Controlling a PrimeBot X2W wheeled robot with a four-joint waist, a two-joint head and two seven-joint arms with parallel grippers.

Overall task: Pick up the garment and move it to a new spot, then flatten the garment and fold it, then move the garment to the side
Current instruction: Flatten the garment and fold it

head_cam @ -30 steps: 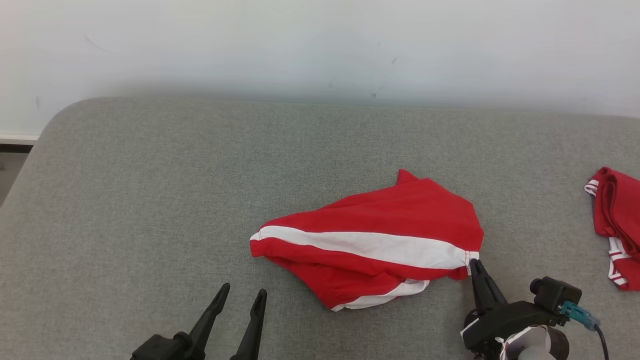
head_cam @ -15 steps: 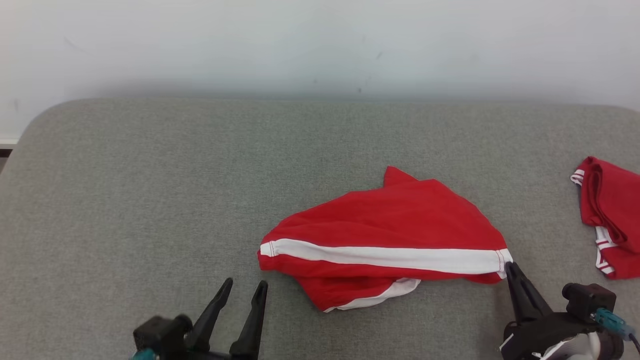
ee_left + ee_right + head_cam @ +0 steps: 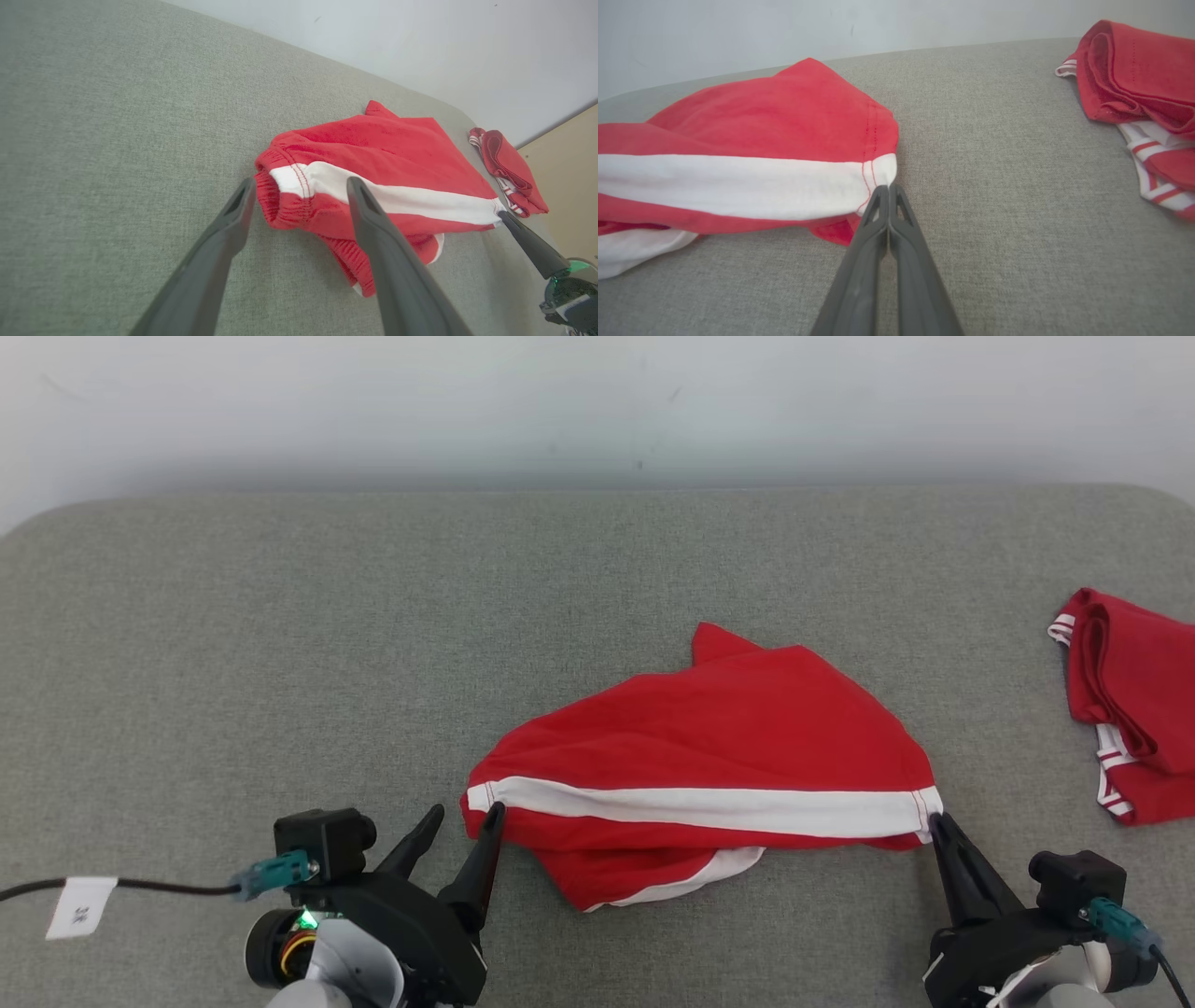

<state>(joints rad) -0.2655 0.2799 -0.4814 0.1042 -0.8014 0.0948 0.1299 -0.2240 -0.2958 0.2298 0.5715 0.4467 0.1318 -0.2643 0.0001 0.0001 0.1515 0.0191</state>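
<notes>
The garment [image 3: 728,747], red shorts with a white side stripe, lies crumpled in the middle of the grey cushion [image 3: 280,644]. My right gripper [image 3: 936,821] is shut on its right hem corner, where the white stripe ends; the right wrist view shows the gripper [image 3: 888,189] pinching that corner of the garment [image 3: 752,130]. My left gripper [image 3: 466,814] is open at the garment's left end. In the left wrist view the elastic waistband corner of the garment [image 3: 299,186] lies between the spread fingers of that gripper [image 3: 301,185]. The right gripper's tip [image 3: 503,216] also shows there.
A second red garment with white trim [image 3: 1125,709] lies bunched near the cushion's right edge, also seen as the second garment [image 3: 1134,79] in the right wrist view. A pale wall [image 3: 597,401] rises behind the cushion. Bare grey fabric spreads to the left and behind.
The head camera has shifted. My right gripper has drawn the hem corner rightward, stretching the garment wider. My left gripper has come forward to the garment's left end, still open.
</notes>
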